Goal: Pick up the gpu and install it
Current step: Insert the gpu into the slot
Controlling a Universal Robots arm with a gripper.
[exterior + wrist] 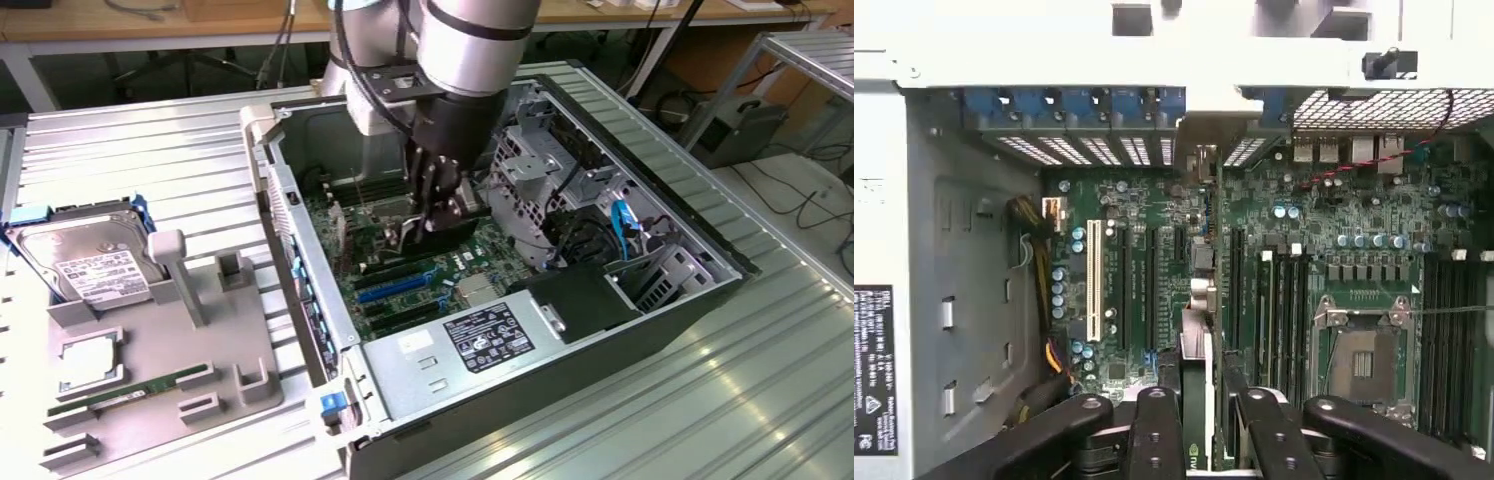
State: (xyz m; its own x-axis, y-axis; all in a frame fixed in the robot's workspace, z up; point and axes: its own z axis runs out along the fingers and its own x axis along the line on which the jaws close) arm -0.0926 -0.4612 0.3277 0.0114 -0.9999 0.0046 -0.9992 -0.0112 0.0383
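**Claw holds the gpu on edge over the motherboard slots**

Black claw (1201, 440) fingers (1154, 435) sit closest in the wrist view, pressed against both faces of the gpu (1195, 345). The thin dark card is pinched between them and seen edge-on, so it looks like a narrow strip. It stands upright above the green motherboard (1154, 200), among the long black expansion slots (1151, 290) and beside a white slot (1094, 290). Its far end reaches toward the case wall with the blue-clipped slot openings (1074, 105). Holding it on edge probably keeps its connector side facing down along a slot. Whether it is already seated cannot be told.

In the exterior view the arm reaches straight down into the open computer case (694, 300). The case lies on its side on the ribbed metal worktop (667, 420), so the board faces up. Near the worktop's edge on the exterior view's left, a grey holder tray (160, 430) carries a hard drive (87, 265) and a green memory stick (134, 390).
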